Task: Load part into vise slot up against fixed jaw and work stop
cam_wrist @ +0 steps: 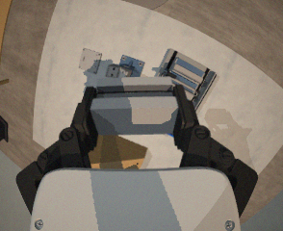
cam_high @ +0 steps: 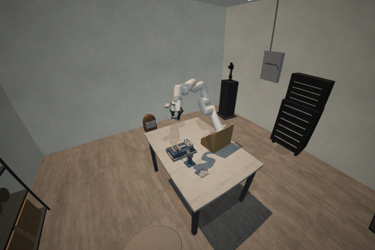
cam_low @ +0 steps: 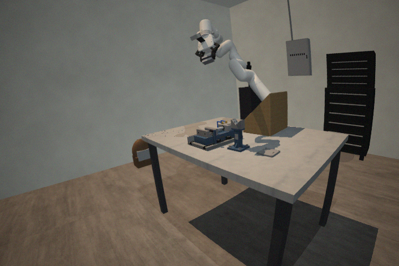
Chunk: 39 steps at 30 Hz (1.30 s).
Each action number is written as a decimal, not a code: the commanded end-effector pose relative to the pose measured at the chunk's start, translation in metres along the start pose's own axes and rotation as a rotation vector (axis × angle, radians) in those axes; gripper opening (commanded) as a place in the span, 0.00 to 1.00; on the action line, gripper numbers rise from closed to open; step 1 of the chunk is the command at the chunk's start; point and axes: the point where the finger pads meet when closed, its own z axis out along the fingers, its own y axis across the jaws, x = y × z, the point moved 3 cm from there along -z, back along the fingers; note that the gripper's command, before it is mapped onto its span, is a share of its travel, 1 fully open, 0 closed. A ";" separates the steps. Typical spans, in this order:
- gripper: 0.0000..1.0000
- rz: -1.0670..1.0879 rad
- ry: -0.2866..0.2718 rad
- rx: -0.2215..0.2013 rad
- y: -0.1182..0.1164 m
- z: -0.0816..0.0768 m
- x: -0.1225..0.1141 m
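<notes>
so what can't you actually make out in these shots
- Ends of the part: wrist view, the fingers cover them.
- The part in the gripper: top view, too small to make out.
- Work stop and low bars in the vise: exterior view, too small and blurred.
- Arm base: exterior view, hidden behind the brown box.
- V-block: wrist view, partly covered by the part.

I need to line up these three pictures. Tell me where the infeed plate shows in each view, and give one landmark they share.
Top: the infeed plate lies on the table, nearer the camera than the blue V-block.
Exterior: the plate lies right of the V-block.
Wrist: a small pale square at upper left, seemingly the plate.
Shared landmark: the vise.
</notes>
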 end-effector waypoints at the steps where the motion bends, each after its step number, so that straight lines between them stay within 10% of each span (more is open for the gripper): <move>1: 0.00 -0.128 -0.067 0.019 -0.009 0.028 -0.001; 22: 0.00 -0.626 -0.266 0.063 -0.048 0.137 -0.045; 39: 0.00 -0.934 -0.397 0.085 -0.073 0.196 -0.082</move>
